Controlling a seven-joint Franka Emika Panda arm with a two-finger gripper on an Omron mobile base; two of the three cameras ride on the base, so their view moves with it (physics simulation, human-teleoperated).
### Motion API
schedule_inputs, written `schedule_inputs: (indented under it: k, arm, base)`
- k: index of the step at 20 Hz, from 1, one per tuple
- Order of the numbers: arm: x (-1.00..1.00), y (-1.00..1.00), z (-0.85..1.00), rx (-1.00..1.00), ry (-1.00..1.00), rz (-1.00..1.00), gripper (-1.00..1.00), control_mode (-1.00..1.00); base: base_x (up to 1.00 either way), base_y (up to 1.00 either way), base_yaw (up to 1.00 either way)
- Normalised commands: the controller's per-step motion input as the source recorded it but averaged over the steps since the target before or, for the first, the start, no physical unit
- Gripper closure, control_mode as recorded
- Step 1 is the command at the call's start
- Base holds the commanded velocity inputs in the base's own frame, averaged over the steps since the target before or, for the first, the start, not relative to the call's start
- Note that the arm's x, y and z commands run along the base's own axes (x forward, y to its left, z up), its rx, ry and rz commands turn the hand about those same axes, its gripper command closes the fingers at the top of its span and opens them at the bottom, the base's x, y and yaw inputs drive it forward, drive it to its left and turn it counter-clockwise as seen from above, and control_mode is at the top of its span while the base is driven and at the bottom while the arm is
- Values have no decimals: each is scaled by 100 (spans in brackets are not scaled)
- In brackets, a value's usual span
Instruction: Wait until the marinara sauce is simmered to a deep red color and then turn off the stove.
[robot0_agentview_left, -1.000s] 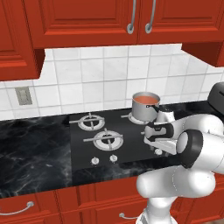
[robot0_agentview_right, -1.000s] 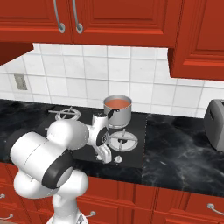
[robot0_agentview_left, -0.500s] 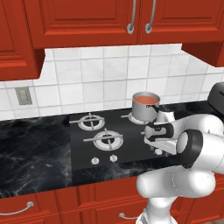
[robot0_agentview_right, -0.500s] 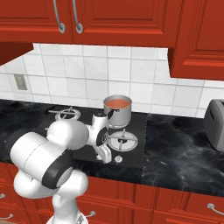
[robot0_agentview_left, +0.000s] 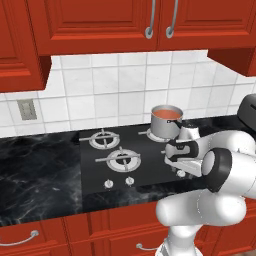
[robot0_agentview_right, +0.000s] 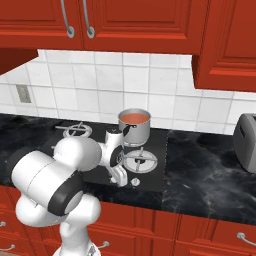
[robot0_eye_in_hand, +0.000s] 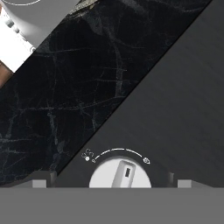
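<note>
Countertop (robot0_agentview_left: 35, 170) black marbled, runs full width under red cabinets (robot0_agentview_left: 100, 20) and white tile backsplash (robot0_agentview_left: 100, 95); wall outlet (robot0_agentview_left: 26, 109) at far left on the tiles. Stove (robot0_agentview_left: 95, 172) black glossy, set into the counter middle, front edge close to the counter's front edge. Back-left burner (robot0_agentview_left: 103, 138) and front-left burner (robot0_agentview_left: 122, 158) bare; two small silver knobs (robot0_agentview_left: 118, 183) along the stove's front edge left of the arm. Saucepan (robot0_agentview_left: 166, 122) grey steel, upright on the back-right burner near the stove's back-right corner, dark handle pointing toward the front. Marinara sauce (robot0_agentview_left: 167, 114) inside it, flat orange-red surface; same in right base view: sauce (robot0_agentview_right: 135, 117), pan (robot0_agentview_right: 134, 126), front-right burner (robot0_agentview_right: 140, 161) bare just in front of it. Gripper (robot0_agentview_left: 181, 172) low over the stove's front-right edge, hand pointing down, arm folded in front of it. Hand view: round white knob (robot0_eye_in_hand: 120, 174) centred at the bottom between the two finger tips, one tip each side, both apart from the knob; pointer bar on the knob tilted slightly right of straight up, arc dial marking above it. The fingers are spread, not closed on anything; only stubs of the tips show. Toaster (robot0_agentview_right: 245, 135) grey, at the counter's far right, well apart from the stove.
</note>
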Motion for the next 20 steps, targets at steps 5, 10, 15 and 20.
schedule_inputs:
  k: [5,10,15,20]
  arm:
    - [0,0,0,0,0,0,-100,-100]
    - [0,0,0,0,0,0,-100,-100]
    - [0,0,0,0,0,0,-100,-100]
    - [0,0,0,0,0,0,-100,-100]
  base:
    - [0,0,0]
    - [0,0,0]
    - [0,0,0]
    - [0,0,0]
